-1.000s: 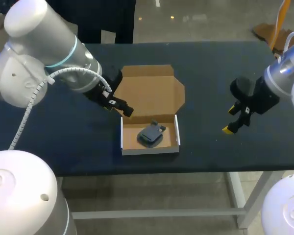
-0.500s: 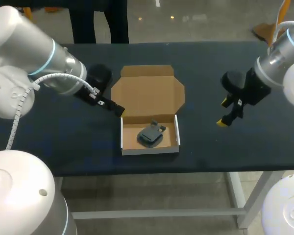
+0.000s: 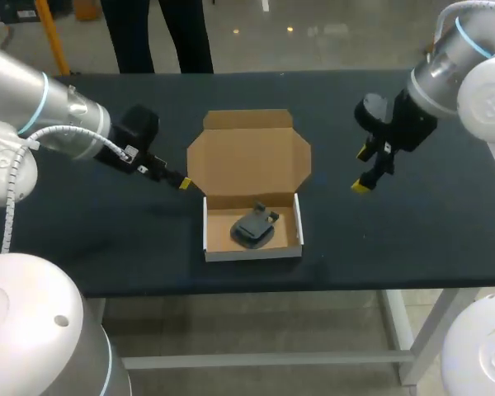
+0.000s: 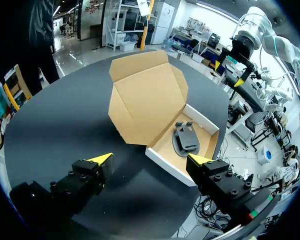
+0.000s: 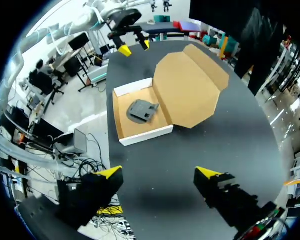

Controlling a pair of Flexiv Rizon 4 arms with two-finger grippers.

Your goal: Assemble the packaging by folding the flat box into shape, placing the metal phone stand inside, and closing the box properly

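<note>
Box [image 3: 252, 246]: white-walled cardboard tray on dark worktop [image 3: 412, 231], lid [image 3: 249, 157] lying open flat behind it.
Phone stand [image 3: 254, 227]: dark, inside the tray, seemingly folded.
Left gripper [image 4: 150, 159]: fingers apart, empty, near the lid's left edge.
Right gripper [image 5: 159, 173]: fingers apart, empty, well right of the box.

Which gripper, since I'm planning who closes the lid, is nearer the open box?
The left gripper: its yellow tips sit just beside the lid's left edge, while the right gripper hangs clearly farther off.
</note>
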